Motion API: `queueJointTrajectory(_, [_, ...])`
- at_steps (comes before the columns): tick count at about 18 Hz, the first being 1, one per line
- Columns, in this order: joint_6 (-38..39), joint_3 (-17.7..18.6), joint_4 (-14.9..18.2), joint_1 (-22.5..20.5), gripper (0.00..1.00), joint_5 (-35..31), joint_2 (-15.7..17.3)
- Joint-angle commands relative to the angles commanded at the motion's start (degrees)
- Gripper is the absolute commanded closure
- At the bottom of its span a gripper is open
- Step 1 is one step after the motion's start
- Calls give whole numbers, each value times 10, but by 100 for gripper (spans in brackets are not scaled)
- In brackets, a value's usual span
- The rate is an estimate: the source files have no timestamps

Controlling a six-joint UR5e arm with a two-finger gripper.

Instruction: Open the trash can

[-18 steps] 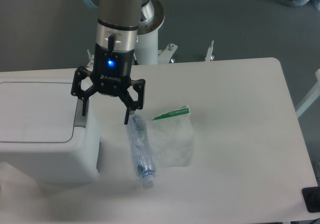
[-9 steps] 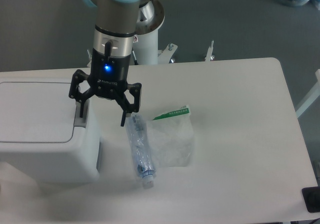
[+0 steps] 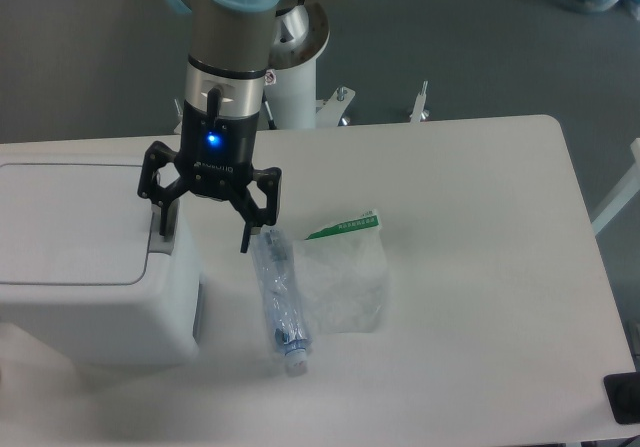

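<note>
At the bench's left edge, large white boxy trash can (rounded corners, flat lid closed, grey push-tab on its right rim), gripper spread wide above that tab, clear plastic bottle beside it.

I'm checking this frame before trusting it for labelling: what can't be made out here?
- Grey push-tab on the trash can: partly covered by a finger of the open gripper; contact cannot be told.
- Trash can's left part: cut off by the image edge.
- Green label on the plastic bag: print too small.
- Bottle: contents unclear.
</note>
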State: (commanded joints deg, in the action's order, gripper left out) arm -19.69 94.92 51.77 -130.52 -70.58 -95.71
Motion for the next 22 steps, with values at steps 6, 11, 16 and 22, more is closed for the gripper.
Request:
queueJointTrajectory(6, [1,0,0,0,0,0,0])
queueJointTrajectory(11, [3,0,0,0,0,0,0])
queueJointTrajectory(16, [4,5,0,1,0,-12,0])
queueJointTrajectory(22, [5,-2,-4,1,0,-11,1])
